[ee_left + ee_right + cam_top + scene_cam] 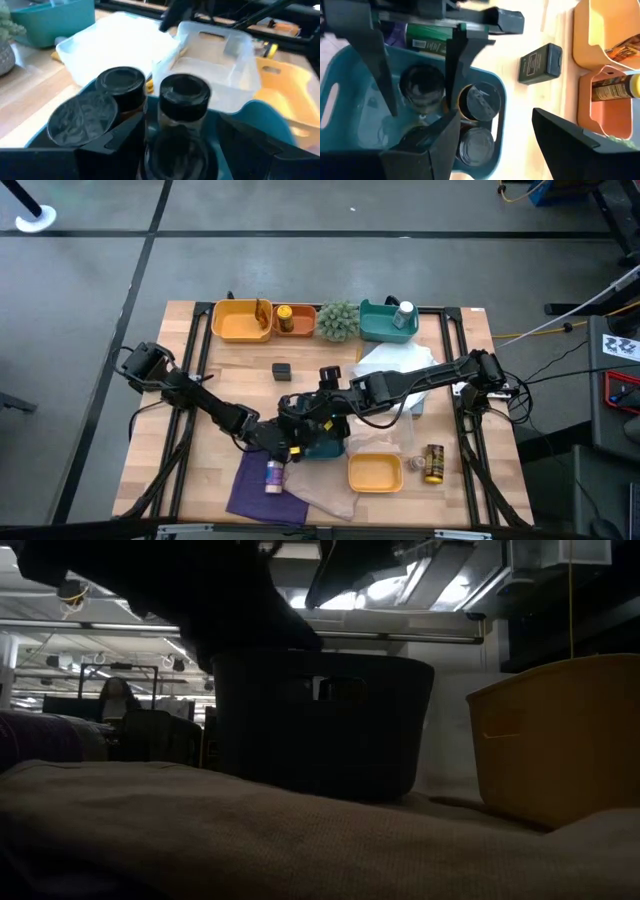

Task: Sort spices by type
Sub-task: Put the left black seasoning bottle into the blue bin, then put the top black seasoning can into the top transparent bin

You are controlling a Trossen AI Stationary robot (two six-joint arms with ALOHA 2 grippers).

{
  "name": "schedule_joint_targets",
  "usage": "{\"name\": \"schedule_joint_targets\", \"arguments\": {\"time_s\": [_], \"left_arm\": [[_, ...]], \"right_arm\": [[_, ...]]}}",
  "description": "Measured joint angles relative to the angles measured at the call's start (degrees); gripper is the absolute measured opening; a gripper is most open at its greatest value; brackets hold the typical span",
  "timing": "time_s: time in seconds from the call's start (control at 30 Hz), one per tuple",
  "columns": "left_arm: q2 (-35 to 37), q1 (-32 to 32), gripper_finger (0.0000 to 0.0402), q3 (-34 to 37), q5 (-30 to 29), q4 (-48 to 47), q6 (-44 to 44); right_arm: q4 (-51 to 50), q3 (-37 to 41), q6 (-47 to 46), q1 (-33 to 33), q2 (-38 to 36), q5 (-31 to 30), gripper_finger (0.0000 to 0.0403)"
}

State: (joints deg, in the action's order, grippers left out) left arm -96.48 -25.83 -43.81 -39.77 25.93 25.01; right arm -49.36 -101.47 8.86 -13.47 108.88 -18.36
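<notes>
Over the middle of the worktop (200, 430), the left gripper (297, 435) is reaching into a teal bin (325, 448). Its fingers are standing apart on either side of a dark-lidded jar (422, 87), with a gap showing on one side. The right gripper (492, 117) is hovering above the same bin, its fingers spread wide and holding nothing.

Several spices are standing upright and packed together in that bin. Others are lying elsewhere: one on a purple cloth (250, 485), two (433, 463) beside a yellow tray (375, 472), and a white bottle (404, 315) in the far teal tray (378, 325).

The jars are looking light, rigid and smooth-sided, probably glass or hard plastic, so they are likely to slip or knock their neighbours. The safest hold is looking like the body just under the lid, squeezed across its width.

The right wrist view is showing three lids from above and the left fingers among them. The left wrist view is showing the jars side-on. The high view is hiding the bin's contents under the arms. The low view is giving only the bin's dark wall.
</notes>
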Motion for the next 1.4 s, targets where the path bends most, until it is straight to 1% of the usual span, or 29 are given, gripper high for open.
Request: {"name": "schedule_joint_targets", "arguments": {"time_s": [0.3, 0.5, 0.67, 0.83, 0.9, 1.0, 1.07, 1.13, 1.17, 1.27, 1.4], "left_arm": [[6.26, -0.44, 0.0225, 0.00, 0.01, -2.02, -4.44], [14.19, 1.65, 0.0225, 0.00, -0.04, -5.73, -9.40], [22.95, 5.92, 0.0225, 0.00, 0.01, -14.01, -12.84], [30.05, 12.53, 0.0225, 0.00, 1.02, -24.83, -13.26], [31.64, 15.95, 0.0225, 0.00, 3.76, -29.66, -13.21], [32.41, 21.63, 0.0225, 0.00, 11.19, -35.96, -13.98], [32.24, 25.28, 0.0225, 0.00, 17.13, -39.68, -17.04], [31.68, 28.61, 0.0225, 0.00, 21.68, -42.14, -21.07], [31.39, 29.99, 0.0225, 0.00, 23.28, -43.40, -22.79], [30.35, 34.08, 0.0225, 0.00, 25.28, -44.77, -27.47], [28.76, 38.65, 0.0225, 0.00, 29.95, -47.01, -30.22]], "right_arm": [[-10.86, -9.35, -0.08, -0.07, 0.00, 0.01, 0.0248], [-20.94, -18.63, -1.70, -0.07, 0.00, -0.01, 0.0248], [-27.17, -24.77, -3.00, -0.04, -0.04, -0.06, 0.0248], [-32.34, -28.69, -3.04, -0.04, -0.07, -0.12, 0.0248], [-33.66, -29.57, -3.06, 0.00, -0.07, -0.12, 0.0248], [-34.84, -30.26, -3.05, 0.00, -0.07, -0.38, 0.0248], [-34.95, -30.29, -3.05, 0.00, -0.07, -0.51, 0.0248], [-35.11, -30.27, -3.04, 0.00, -0.07, -0.51, 0.0248], [-35.15, -30.27, -3.06, 0.00, -0.07, -0.51, 0.0248], [-35.13, -30.26, -3.91, 0.00, -0.07, -0.49, 0.0248], [-36.71, -30.25, -7.33, 0.00, -0.07, -0.08, 0.0248]]}}
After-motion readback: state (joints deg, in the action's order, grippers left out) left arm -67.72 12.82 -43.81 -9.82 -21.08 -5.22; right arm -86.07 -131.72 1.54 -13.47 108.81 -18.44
